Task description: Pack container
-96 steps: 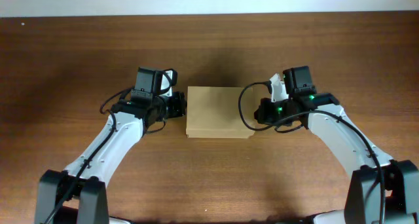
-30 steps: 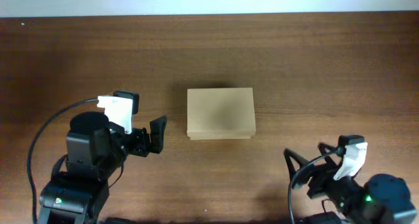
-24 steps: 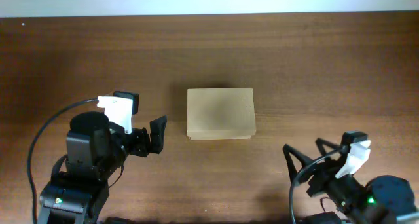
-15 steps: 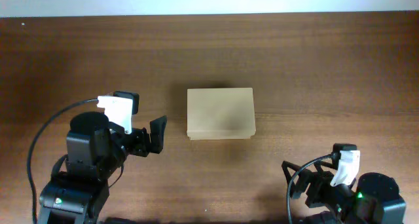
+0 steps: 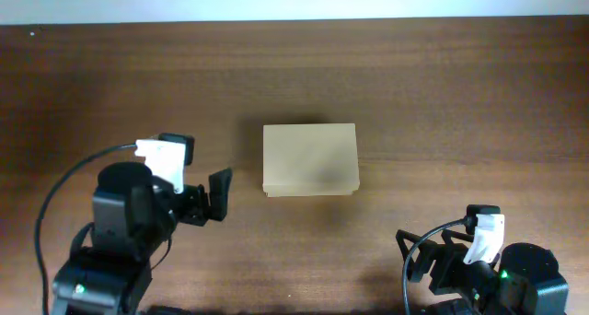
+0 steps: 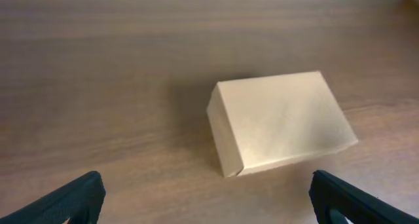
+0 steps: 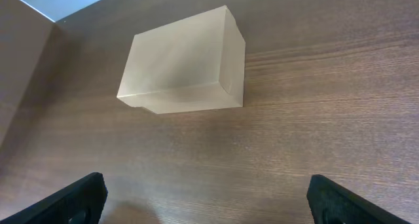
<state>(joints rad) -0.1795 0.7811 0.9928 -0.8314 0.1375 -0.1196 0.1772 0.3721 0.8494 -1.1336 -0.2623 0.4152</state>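
Right pincer (image 7: 206, 204) and left pincer (image 6: 206, 201) (both gaping) retreated from container (image 5: 309, 159).

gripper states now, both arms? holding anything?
Left gripper: open, holding nothing.
Right gripper: open, holding nothing.

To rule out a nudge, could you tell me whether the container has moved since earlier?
No; overhead, the container keeps the same gap to the table's far edge.
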